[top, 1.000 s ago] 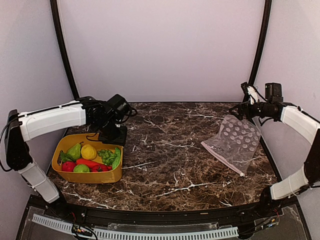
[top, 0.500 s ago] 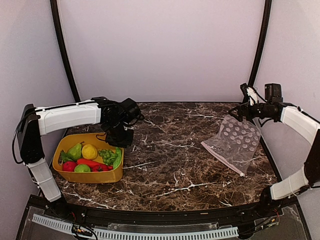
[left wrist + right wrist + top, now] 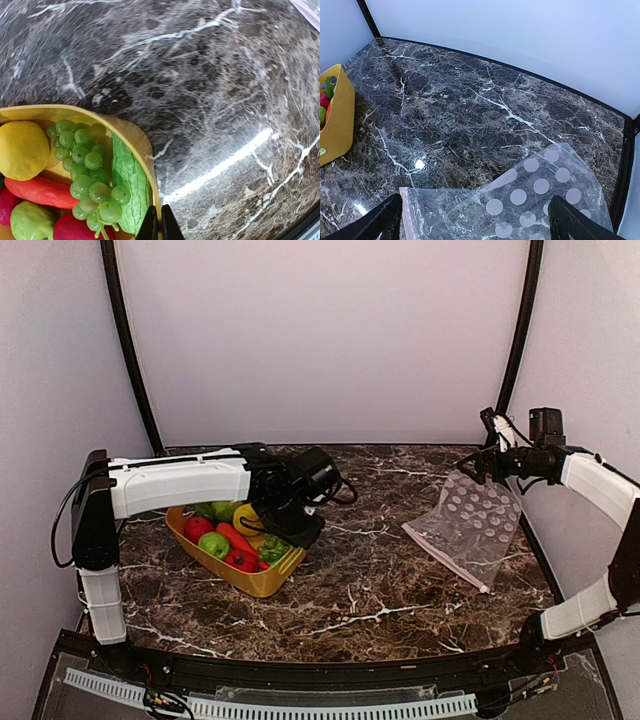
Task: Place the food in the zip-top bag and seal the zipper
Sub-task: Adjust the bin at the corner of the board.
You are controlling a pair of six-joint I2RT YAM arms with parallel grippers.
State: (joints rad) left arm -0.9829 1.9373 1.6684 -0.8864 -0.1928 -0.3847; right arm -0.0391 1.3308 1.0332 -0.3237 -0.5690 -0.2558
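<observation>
The bench [image 3: 390,585] carries everything. Left of its middle sits the tub [image 3: 262,583], turned askew to the near edge; whether one side is lifted off the surface is hard to tell. Well apart, near the right edge, the bag [image 3: 475,520] lies flat and looks empty. All the food [image 3: 228,540] is still in the tub.

The left pincer [image 3: 159,226] is clamped on the tub's rim, fingers together with only the thin wall between them. The right pincer [image 3: 476,210] hangs above the bag's far end with its fingers wide apart, holding nothing.

So this looks like an early step: getting the tub within reach of the bag, with no food bagged yet. The next move probably calls for drawing the tub towards the right edge without tipping it, then opening the bag's mouth.

The top view shows the gap between tub and bag, and the zipper [image 3: 440,555] as a pale strip on the bag's near-left edge. Only the left wrist view proves the grip on the rim, beside the leaf [image 3: 130,185] and grapes [image 3: 90,165]. The right wrist view confirms the spread fingers.
</observation>
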